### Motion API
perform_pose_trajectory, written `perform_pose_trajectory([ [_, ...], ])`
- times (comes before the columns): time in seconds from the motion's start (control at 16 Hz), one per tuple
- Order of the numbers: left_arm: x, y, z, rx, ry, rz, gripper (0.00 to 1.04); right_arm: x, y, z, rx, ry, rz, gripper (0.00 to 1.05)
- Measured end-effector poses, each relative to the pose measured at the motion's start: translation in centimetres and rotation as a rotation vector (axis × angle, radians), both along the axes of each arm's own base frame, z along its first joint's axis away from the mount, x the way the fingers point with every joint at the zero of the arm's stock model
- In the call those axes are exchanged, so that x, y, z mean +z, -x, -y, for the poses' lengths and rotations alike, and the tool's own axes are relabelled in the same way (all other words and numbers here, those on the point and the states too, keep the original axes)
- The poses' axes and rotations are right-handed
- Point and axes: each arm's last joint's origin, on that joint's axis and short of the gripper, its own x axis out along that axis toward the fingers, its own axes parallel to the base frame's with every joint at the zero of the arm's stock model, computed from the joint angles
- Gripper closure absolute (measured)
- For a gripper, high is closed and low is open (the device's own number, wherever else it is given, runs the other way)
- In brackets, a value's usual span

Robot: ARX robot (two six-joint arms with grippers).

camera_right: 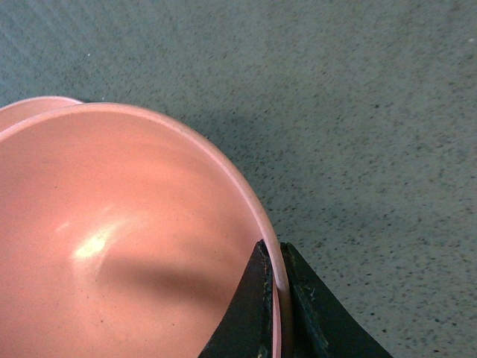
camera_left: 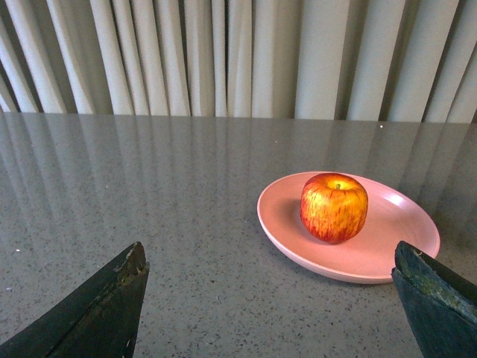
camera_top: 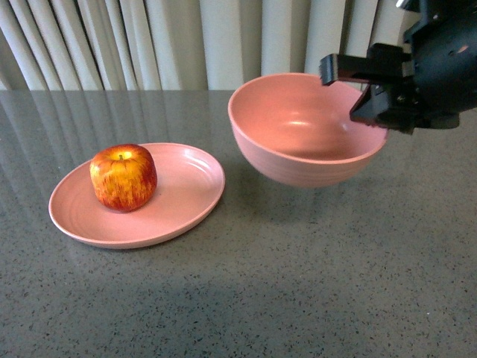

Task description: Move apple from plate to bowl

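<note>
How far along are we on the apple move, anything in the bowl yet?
Nothing is finished: the apple sits on the plate and the bowl is empty. In hand: the right gripper is shut on the bowl's rim, and the bowl looks lifted and tilted. Remaining: getting the apple into the bowl; the left gripper is open and holds nothing.

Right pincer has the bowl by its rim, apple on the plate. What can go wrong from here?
1. The right pincer clamps only the thin rim of the bowl, which looks tilted and off the table, so it may slip.
2. The apple dropped in would load that grip more.
3. The apple is round, loose on the plate; the open left pincer could set it rolling.
</note>
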Motion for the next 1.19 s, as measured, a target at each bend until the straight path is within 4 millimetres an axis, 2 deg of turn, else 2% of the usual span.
perform_pose_trajectory([
  [0.12,0.0,0.0,0.0,0.000,0.000,0.000,0.07,-1.6,-0.5,-1.2,0.012,0.013,-0.050,1.02],
  [0.5,0.0,0.0,0.0,0.000,0.000,0.000,0.07,-4.0,-1.1,-1.6,-0.007,0.032,-0.116,1.02],
  [0.94,0.0,0.0,0.0,0.000,0.000,0.000,0.07,-5.5,-1.4,-1.6,-0.032,0.039,-0.154,1.02],
  [1.19,0.0,0.0,0.0,0.000,0.000,0.000,0.07,-5.6,-1.5,-1.6,-0.038,0.033,-0.160,1.02],
])
